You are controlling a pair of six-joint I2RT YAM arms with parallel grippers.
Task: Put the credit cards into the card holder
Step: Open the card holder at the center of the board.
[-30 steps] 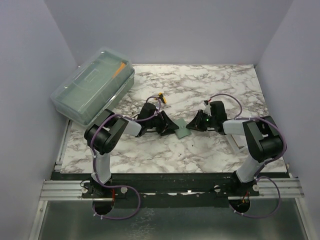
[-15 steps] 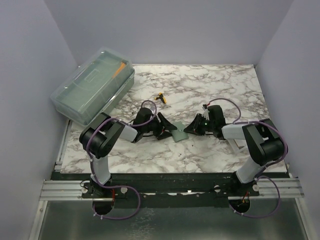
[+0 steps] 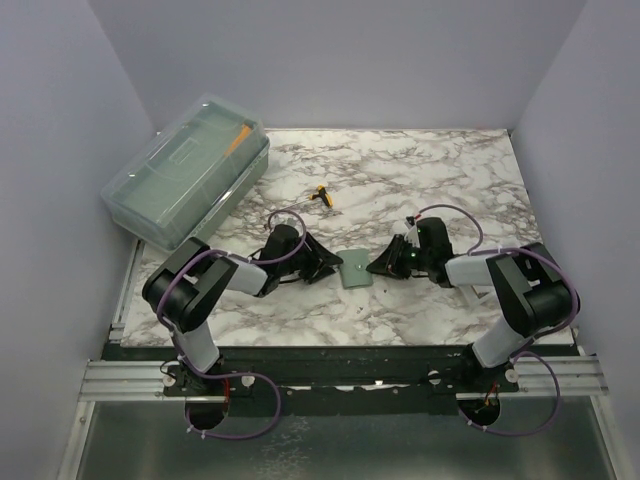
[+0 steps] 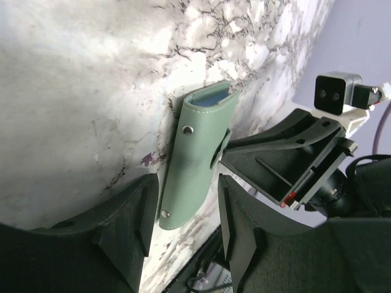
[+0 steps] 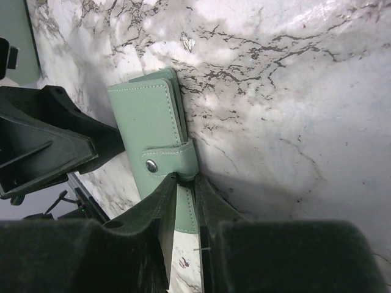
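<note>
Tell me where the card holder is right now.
In the top view, the card holder lies closed near the middle of the table, between the left fingers and the right fingers, which pinch its edge.

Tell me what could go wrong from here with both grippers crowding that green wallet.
1. The right gripper pinches only a narrow edge of the card holder, so it might slip or twist free.
2. The left gripper stands open, straddling one end of the holder, close to the right one. Closing in could knock the fingers together.
</note>
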